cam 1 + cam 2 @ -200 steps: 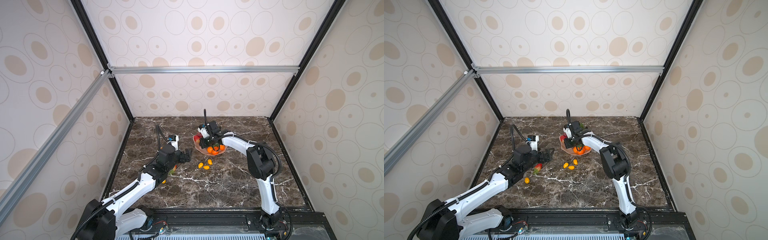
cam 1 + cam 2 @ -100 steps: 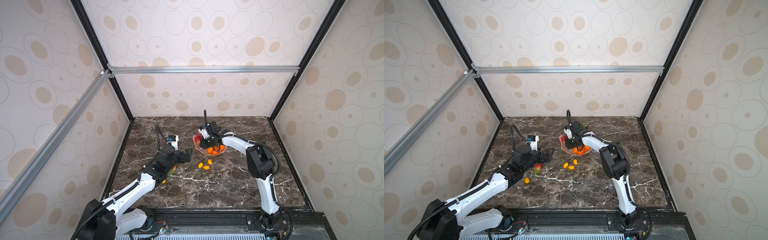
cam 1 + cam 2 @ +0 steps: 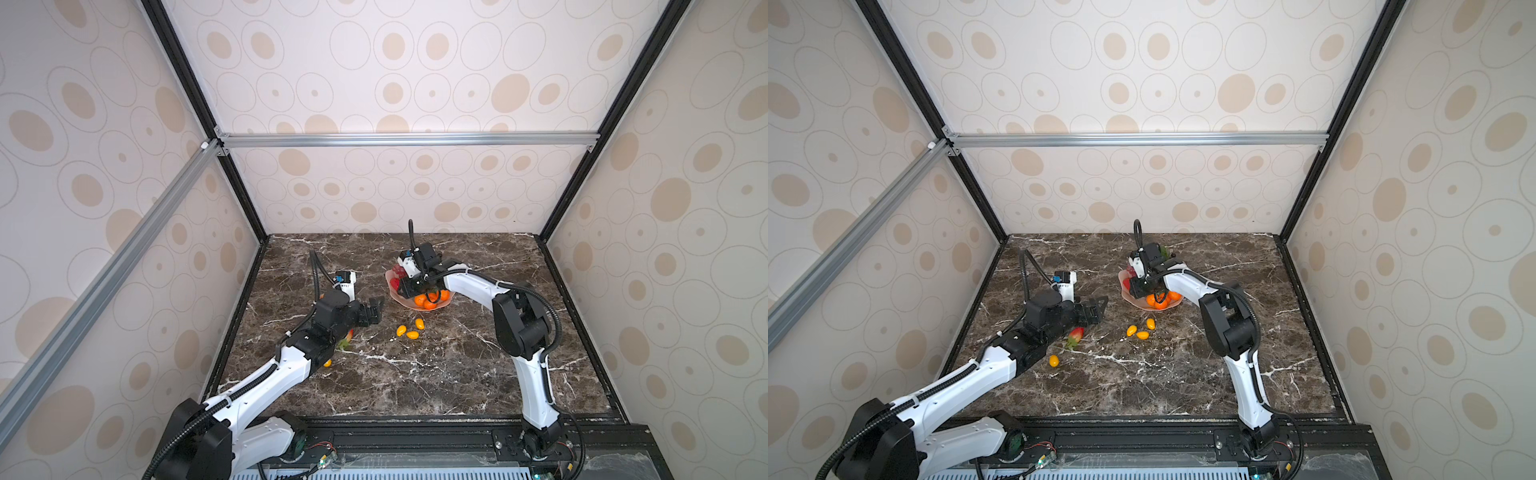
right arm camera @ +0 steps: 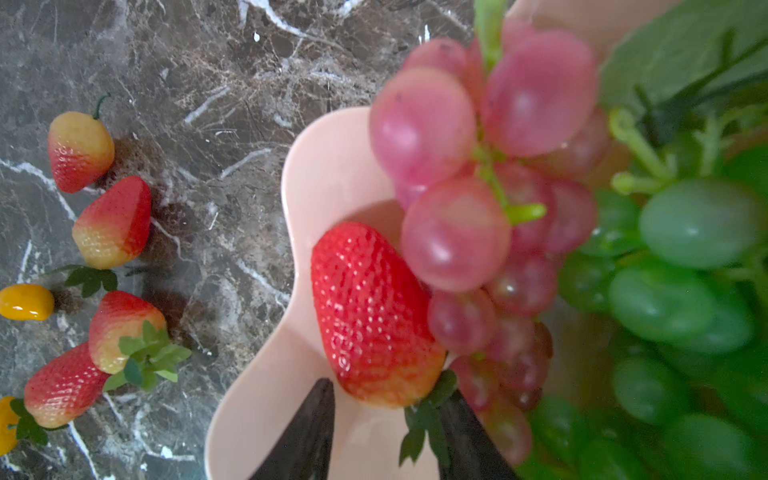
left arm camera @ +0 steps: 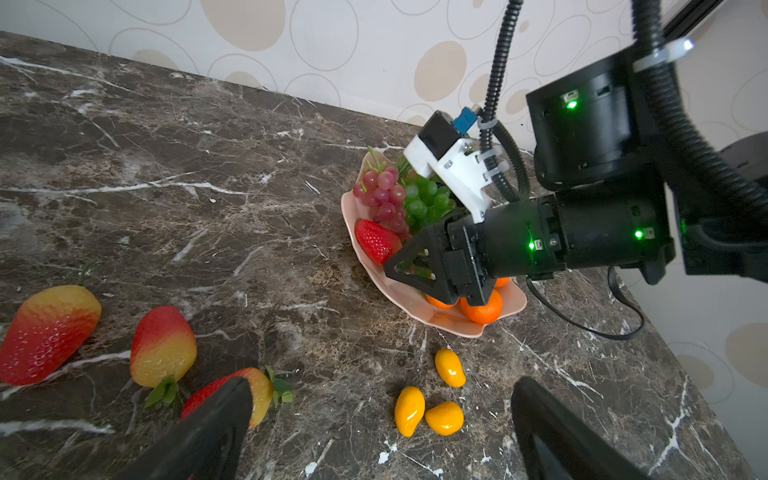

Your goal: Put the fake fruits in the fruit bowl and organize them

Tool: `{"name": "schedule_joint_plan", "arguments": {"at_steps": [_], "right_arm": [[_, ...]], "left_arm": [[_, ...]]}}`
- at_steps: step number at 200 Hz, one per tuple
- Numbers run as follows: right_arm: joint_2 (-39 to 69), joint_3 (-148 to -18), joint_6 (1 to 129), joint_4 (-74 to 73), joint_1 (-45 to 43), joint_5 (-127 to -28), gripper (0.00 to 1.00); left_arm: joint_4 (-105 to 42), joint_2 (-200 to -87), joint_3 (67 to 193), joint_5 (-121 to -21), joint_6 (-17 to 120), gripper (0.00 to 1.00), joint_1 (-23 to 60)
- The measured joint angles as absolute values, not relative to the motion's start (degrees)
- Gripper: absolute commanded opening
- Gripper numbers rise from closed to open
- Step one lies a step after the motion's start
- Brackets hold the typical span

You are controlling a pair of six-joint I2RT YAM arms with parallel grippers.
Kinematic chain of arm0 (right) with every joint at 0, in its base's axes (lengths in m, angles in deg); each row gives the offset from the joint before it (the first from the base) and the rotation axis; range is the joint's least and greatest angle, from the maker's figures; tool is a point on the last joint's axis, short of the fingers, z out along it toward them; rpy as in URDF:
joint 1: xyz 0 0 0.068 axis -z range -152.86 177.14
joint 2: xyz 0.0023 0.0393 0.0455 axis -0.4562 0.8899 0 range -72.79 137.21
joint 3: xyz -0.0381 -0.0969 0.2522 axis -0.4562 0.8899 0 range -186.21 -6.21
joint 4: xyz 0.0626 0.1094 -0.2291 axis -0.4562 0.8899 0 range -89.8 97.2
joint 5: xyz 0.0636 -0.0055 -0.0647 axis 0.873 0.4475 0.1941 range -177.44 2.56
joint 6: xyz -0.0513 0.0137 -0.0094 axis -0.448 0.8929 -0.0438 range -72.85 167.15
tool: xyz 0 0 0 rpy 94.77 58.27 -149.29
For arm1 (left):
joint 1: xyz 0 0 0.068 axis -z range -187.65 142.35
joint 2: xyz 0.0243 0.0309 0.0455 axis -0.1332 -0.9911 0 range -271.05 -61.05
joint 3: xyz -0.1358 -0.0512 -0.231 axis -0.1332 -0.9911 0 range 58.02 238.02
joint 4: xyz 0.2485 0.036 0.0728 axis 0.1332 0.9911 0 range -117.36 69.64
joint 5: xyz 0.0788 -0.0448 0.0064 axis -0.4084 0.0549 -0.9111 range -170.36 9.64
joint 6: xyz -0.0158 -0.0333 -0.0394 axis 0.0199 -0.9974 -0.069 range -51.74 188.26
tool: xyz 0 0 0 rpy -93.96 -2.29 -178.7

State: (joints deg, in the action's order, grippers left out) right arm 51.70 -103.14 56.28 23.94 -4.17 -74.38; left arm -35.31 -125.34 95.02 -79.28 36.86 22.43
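One red strawberry (image 4: 370, 316) lies in the pale pink fruit bowl (image 4: 324, 174), tucked just beside the red grape bunch (image 4: 457, 232), with green grapes (image 4: 698, 224) beyond and tangerines (image 5: 482, 309) at the bowl's other end. At its leafy end sits the right gripper (image 4: 390, 388), jaws parted on either side and apparently not squeezing. The clean play is to back straight out, with no sideways drag to roll the berry over that low rim. Out on the marble table (image 5: 208, 166), the left gripper (image 3: 372, 312) hovers wide open and empty near the loose strawberries (image 5: 163, 347) and yellow ovals (image 5: 409, 409).
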Motion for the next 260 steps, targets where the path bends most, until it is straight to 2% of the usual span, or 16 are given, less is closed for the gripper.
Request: {"name": "schedule_joint_plan", "arguments": {"at_steps": [48, 76, 110, 164, 223, 260], "right_arm": [[45.93, -98.31, 55.84, 22.39, -4.17, -76.55, 0.57], [42.67, -96.41, 55.65, 20.97, -4.17, -77.27, 0.57], [37.58, -91.12, 55.58, 18.94, -4.19, -77.86, 0.51], [29.91, -84.28, 53.53, 15.55, -6.77, -77.73, 0.49], [29.64, -84.14, 49.09, 13.93, -13.65, -75.35, 0.49], [33.73, -87.62, 47.03, 14.54, -17.13, -74.3, 0.49]], "left_arm": [[-34.28, -125.34, 94.88, -79.19, 35.97, 0.98, 21.54], [-33.86, -124.68, 93.73, -79.04, 35.31, 0.98, 21.06], [-32.51, -122.06, 92.15, -78.16, 34.5, 0.98, 19.64], [-31.11, -116.75, 89.0, -75.28, 32.84, 0.98, 13.76], [-28.42, -112.86, 87.54, -73.18, 31.86, 0.98, 8.69], [-27.17, -110.74, 86.58, -72.46, 31.36, 0.98, 5.87]]}}
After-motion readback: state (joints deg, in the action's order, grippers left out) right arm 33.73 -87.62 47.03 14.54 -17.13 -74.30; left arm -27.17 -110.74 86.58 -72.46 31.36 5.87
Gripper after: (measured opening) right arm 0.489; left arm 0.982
